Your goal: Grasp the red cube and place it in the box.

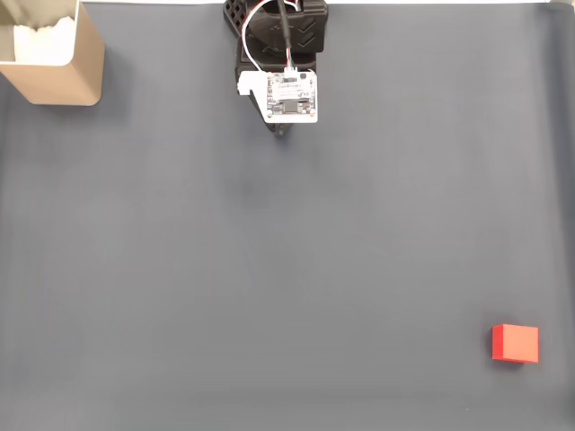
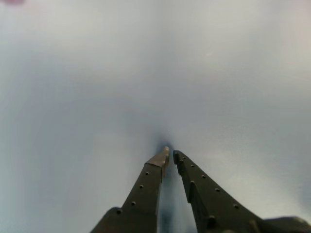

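At the bottom of the wrist view, the black two-finger gripper (image 2: 171, 154) entered the frame with its dotted fingers (image 2: 146, 187) converging upward to the tips. The tips sat nearly together with just a sliver of gap, nothing between them, so the jaws read as clenched and empty. They pointed down at the dark grey matte table surface (image 2: 97, 97), with a small dark shadow right at the tips; whether they touched the surface I couldn't tell. The far part of that view was washed out and blurred.

From above in the fixed view, the gripper (image 1: 280, 131) was tucked under the black arm body (image 1: 278, 36) at top centre, only a dark nub poking out below the white circuit board module (image 1: 292, 97). Red and white wires (image 1: 260, 36) looped from the arm into that board.

The small bright red plain-faced cube (image 1: 515, 344) lay flat on the table (image 1: 269, 269) in the bottom-right corner of the fixed view, well apart from the gripper and untouched. The tan cardboard-coloured open-topped box with rounded corners (image 1: 67, 76) stood in the top-left corner, partly cut by the frame edge, white padding (image 1: 40, 40) visible inside. Cube and box sat at opposite corners, the arm between them along the top edge.
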You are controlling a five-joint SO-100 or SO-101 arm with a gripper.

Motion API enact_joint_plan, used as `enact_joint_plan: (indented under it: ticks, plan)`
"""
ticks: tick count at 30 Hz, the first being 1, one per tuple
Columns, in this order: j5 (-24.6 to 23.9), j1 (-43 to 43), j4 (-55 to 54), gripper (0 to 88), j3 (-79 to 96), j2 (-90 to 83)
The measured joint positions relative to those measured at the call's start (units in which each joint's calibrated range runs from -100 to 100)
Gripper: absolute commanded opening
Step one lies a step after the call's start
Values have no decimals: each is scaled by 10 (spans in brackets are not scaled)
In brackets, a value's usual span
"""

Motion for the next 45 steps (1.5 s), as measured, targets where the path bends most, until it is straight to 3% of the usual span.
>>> enact_joint_plan:
  ticks: [6, 12, 23, 45]
  plan:
    - [-2, 0, -125, 0, -14, 31]
    - [-3, -7, -172, 0, -85, 123]
    - [-4, -36, -174, 0, -321, 340]
    - [-4, -184, -125, 0, -795, 762]
